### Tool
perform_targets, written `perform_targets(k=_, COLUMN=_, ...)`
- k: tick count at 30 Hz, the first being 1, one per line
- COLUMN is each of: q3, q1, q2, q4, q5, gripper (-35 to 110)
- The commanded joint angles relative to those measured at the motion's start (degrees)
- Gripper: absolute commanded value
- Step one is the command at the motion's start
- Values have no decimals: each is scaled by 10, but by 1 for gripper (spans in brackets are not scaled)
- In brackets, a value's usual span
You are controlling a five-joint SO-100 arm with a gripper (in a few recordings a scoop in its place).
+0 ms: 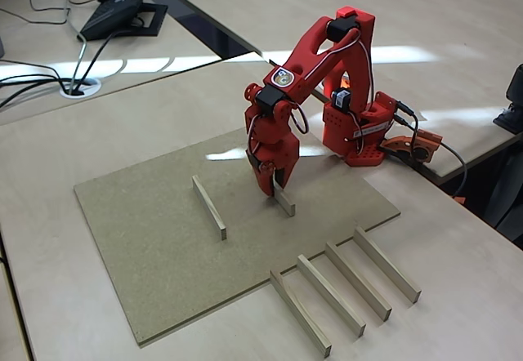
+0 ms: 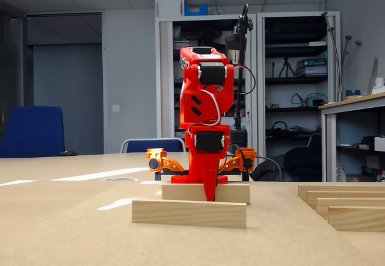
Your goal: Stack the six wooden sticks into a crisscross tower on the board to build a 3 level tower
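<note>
The red arm's gripper point(image 1: 274, 183) reaches down onto the fibreboard point(image 1: 155, 238), its tips pinching a wooden stick point(image 1: 283, 203) that lies directly beneath it; the jaws stand close around the bar, which appears to rest on the board. In the higher fixed view a second stick point(image 1: 209, 206) lies to the gripper's left, well apart and roughly parallel, so the pair looks like the tower's bottom layer being laid. Four more sticks point(image 1: 343, 287) wait side by side on the bench point(image 1: 458, 296), in front of the gripper and to its right, off the board's edge. By that count, one level is nearly done, and two crossing levels are left. In the low fixed view the gripper point(image 2: 209, 192) covers the middle of the held stick point(image 2: 180, 192), so the exact contact there is hidden, and the waiting sticks are cut off at the right edge.
</note>
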Motion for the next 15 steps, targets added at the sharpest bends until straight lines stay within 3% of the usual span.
perform_targets(k=1, q3=-3, q1=-11, q2=25, q4=10, q5=5, gripper=0)
perform_targets(k=15, q3=-6, q1=-9, q2=20, q4=7, q5=-3, gripper=8)
